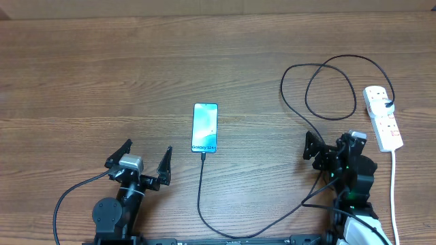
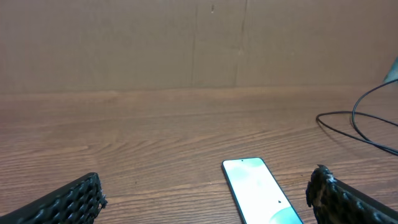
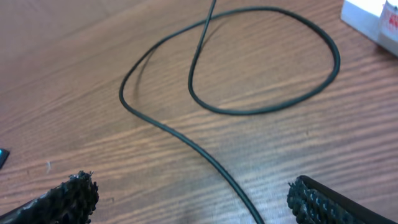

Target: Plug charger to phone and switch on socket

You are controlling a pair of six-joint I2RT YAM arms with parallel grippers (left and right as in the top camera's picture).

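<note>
The phone (image 1: 205,127) lies face up mid-table, screen lit, and also shows in the left wrist view (image 2: 261,191). The charger cable (image 1: 201,197) meets the phone's near end, runs along the front edge, then loops at the right (image 1: 330,92) up to a white plug in the socket strip (image 1: 382,117). The loop shows in the right wrist view (image 3: 261,111). My left gripper (image 1: 145,160) is open and empty, left of and nearer than the phone. My right gripper (image 1: 332,145) is open and empty above the cable, left of the strip.
The strip's white lead (image 1: 394,190) runs down toward the front right edge. A corner of the strip shows at the top right of the right wrist view (image 3: 373,17). A brown wall (image 2: 186,43) stands behind the wooden table (image 1: 102,82).
</note>
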